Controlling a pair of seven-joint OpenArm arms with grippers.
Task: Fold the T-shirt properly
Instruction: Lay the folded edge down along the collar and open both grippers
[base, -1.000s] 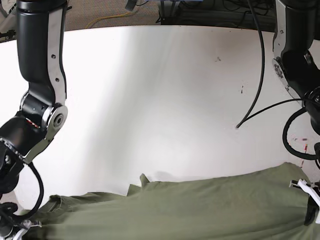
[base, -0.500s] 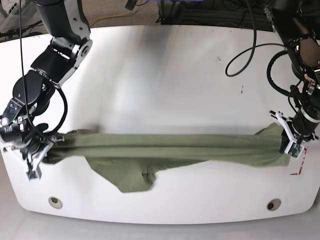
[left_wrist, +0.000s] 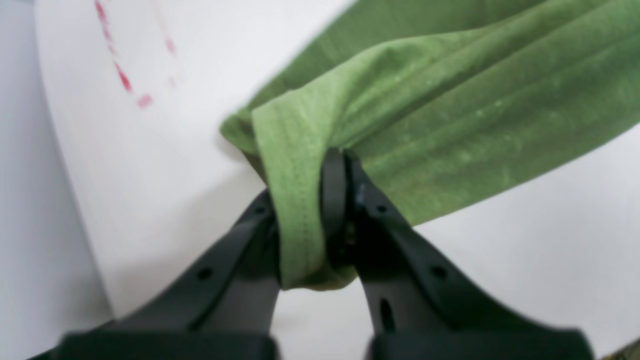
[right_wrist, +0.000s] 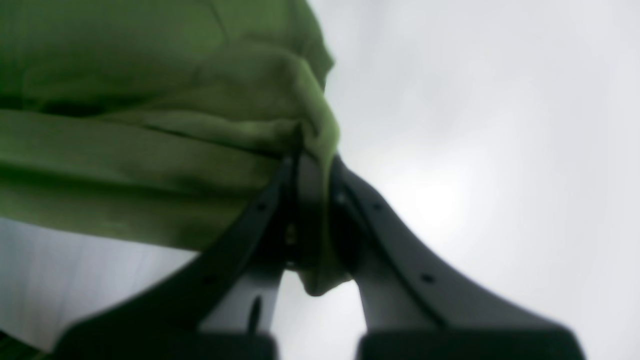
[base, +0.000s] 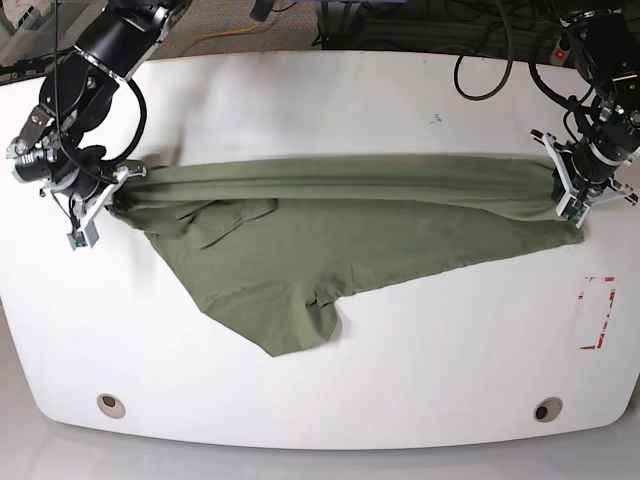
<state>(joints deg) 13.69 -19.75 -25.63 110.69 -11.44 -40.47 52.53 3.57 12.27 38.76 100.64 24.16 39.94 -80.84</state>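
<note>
T-shirt (base: 340, 230) stretched taut across the white table (base: 320, 110), upper half of the surface, running side to side. Top edge pulled into a straight bunched band; the loose body hangs down from it in a rough triangle, its lowest corner near table centre, resting on the surface.

Left gripper (base: 572, 195) clenched on the hem end at the base view's right; wrist view shows stitched hem (left_wrist: 295, 200) pinched between the dark fingers (left_wrist: 390, 240). Right gripper (base: 95, 205) clenched on the bunched fabric (right_wrist: 280, 125) at the other end, close to the table's edge there.

Open table above and below the shirt. Red dashed marking (base: 597, 312) near the right edge, below the left gripper, apart from the cloth. Two round holes (base: 111, 404) along the near edge. Cables (base: 480, 60) hang beyond the far edge.
</note>
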